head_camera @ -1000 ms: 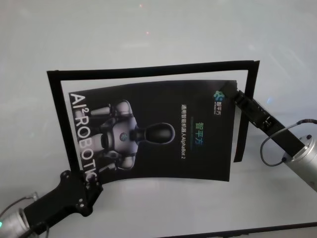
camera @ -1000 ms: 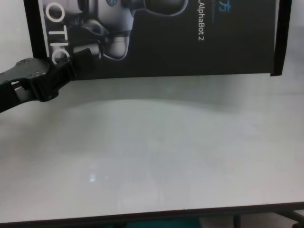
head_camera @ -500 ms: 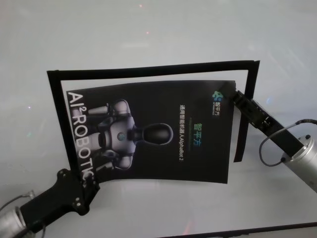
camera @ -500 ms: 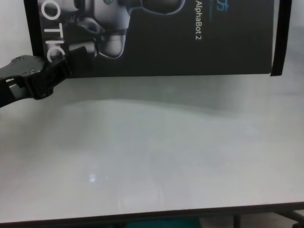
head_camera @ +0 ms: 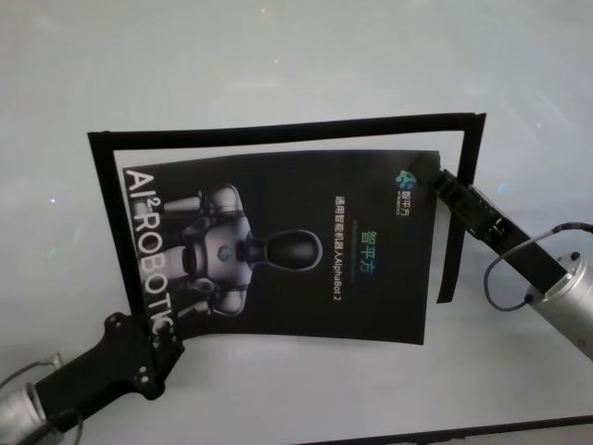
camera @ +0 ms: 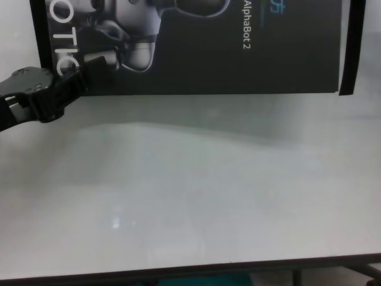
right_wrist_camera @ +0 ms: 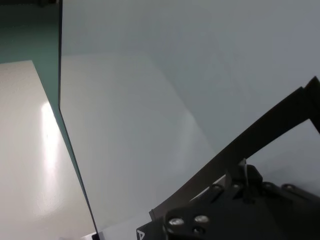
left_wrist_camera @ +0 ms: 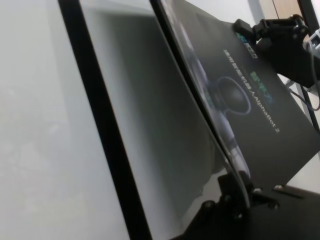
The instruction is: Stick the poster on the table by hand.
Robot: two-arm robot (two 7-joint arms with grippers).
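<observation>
The poster (head_camera: 278, 246) hangs above the table (head_camera: 278, 65), bowed, inside a narrow black strip frame (head_camera: 278, 133) lying on the surface. The left gripper (head_camera: 162, 336) is clamped on its near-left corner by the white letters; the right gripper (head_camera: 435, 181) pinches the far-right corner beside the logo.
</observation>
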